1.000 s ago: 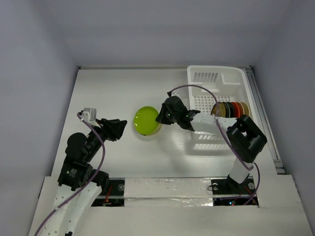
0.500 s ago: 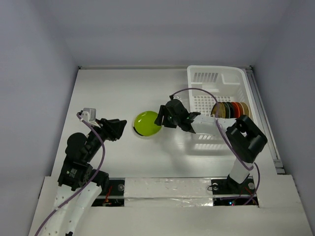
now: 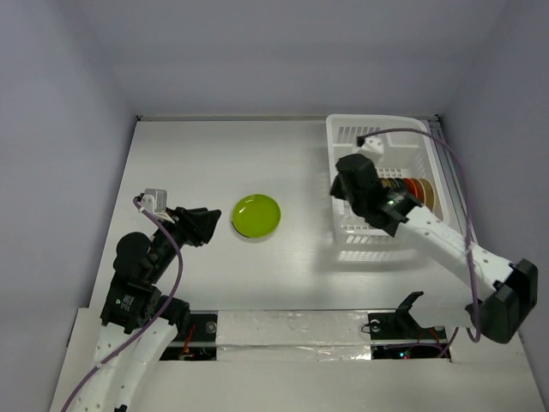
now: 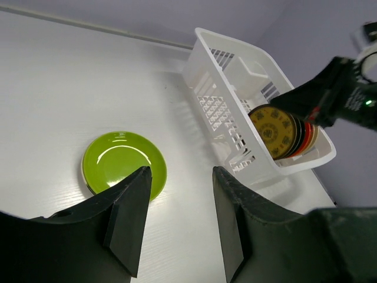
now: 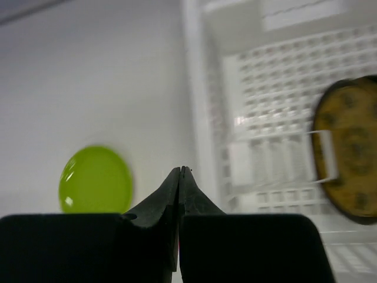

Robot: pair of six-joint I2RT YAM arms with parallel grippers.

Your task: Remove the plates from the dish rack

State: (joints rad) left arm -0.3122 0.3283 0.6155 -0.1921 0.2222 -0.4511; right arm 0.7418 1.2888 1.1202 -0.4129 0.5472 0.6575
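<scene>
Right hand back over dish rack

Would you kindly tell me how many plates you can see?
5. A green plate lies flat on the table, left of the dish rack; four stand on edge inside it: patterned yellow, black, red, tan. Others may be hidden behind.

White table, matte, closed in by grey walls at the far, left and right edges. Carries two things directly. Near the middle, a shade toward the near edge: green plate, flat, face up, glossy, bare surface all round it. At the far right corner: white dish rack, slotted, long side running along the right edge, well apart from the green plate.
</scene>
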